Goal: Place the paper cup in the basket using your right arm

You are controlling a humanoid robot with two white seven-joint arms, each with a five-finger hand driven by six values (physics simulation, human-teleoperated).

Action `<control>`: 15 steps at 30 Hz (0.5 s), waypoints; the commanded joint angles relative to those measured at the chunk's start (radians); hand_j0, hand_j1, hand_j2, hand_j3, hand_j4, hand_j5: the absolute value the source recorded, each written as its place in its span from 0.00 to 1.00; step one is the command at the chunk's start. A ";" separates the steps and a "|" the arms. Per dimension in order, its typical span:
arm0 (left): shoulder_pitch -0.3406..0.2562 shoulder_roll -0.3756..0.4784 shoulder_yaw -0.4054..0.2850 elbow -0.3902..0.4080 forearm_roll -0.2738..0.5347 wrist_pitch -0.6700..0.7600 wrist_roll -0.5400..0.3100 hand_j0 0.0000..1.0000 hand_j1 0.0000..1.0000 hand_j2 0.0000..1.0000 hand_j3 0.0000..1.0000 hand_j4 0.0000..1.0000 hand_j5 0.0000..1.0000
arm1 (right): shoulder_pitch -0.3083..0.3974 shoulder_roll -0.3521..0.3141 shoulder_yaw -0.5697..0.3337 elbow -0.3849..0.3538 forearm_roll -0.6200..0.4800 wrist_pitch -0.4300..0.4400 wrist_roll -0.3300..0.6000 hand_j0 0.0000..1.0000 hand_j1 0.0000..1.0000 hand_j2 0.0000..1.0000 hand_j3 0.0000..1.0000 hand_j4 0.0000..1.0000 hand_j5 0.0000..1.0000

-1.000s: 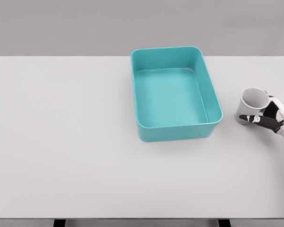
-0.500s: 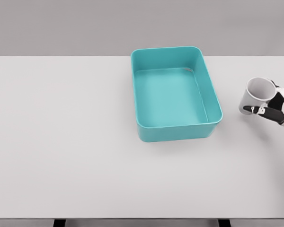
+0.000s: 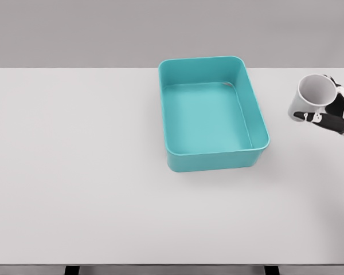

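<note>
A white paper cup [image 3: 311, 96] hangs in the air at the far right, tilted with its mouth facing up and toward me. My right hand [image 3: 330, 112] is shut on it, fingers wrapped round its side. The teal basket [image 3: 257, 120] stands on the table a short way to the left of the cup, open side up and with nothing in it. The left arm does not show.
The white table [image 3: 80, 172] spreads wide to the left of and in front of the basket. Its far edge runs just behind the basket, and the right edge lies close to my hand.
My right hand has lifted the cup off the table; it now sits higher in the picture and slightly further right, still beside the basket.
</note>
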 commanded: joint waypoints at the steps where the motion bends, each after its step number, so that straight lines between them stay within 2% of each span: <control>1: 0.000 0.000 0.000 0.000 0.000 -0.001 0.000 1.00 1.00 1.00 1.00 1.00 1.00 | 0.000 -0.001 0.002 -0.004 -0.004 -0.003 0.000 0.49 0.49 0.49 0.49 0.49 0.49; 4: 0.000 0.000 0.000 0.000 0.000 0.001 0.000 1.00 1.00 1.00 1.00 1.00 1.00 | -0.005 -0.001 0.005 -0.070 0.015 0.003 0.000 0.49 0.49 0.49 0.49 0.49 0.49; 15: 0.000 0.000 0.001 0.000 0.000 0.001 0.000 1.00 1.00 1.00 1.00 1.00 1.00 | -0.061 0.023 0.018 -0.110 0.118 0.006 0.000 0.49 0.49 0.49 0.49 0.49 0.49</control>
